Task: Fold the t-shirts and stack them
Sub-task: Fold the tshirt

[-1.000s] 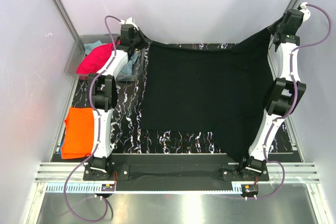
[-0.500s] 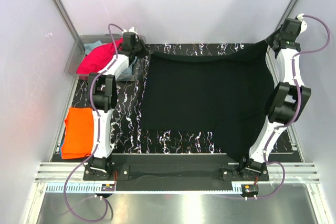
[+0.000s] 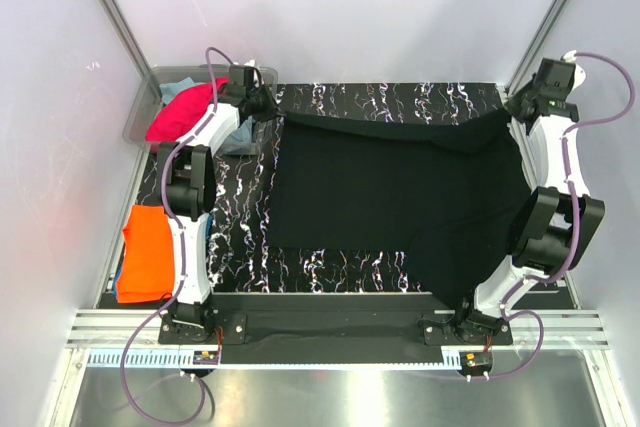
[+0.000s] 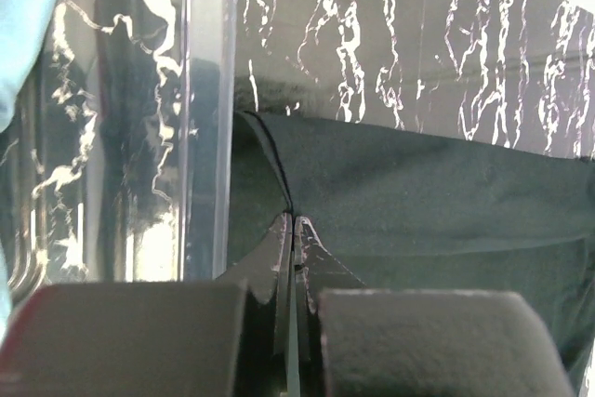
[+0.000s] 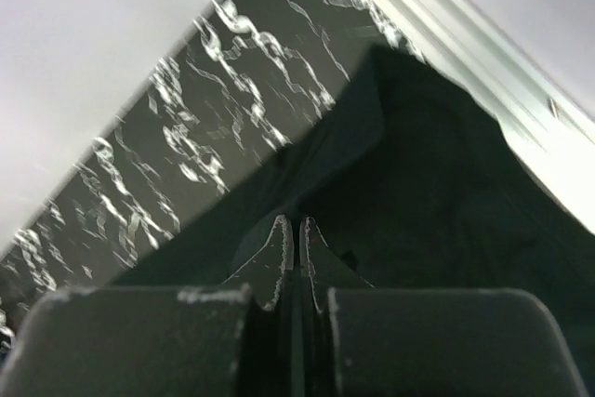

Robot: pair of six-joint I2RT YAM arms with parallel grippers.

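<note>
Item: black t-shirt [image 3: 390, 207], spread over bench [image 3: 380, 97], far corners pinched by clenched left tool [image 3: 265, 107] and right tool [image 3: 518, 109]; far edge has dropped and slackened this past second, likely being laid flat for folding

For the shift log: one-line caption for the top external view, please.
Left pincer and right pincer pinch the far corners of the black t-shirt; an orange t-shirt lies at left.

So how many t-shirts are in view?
5: black shirt spread mid-table, orange shirt folded near left, blue shirt peeking under it, pink shirt and teal shirt in the bin. Others may be hidden.
</note>
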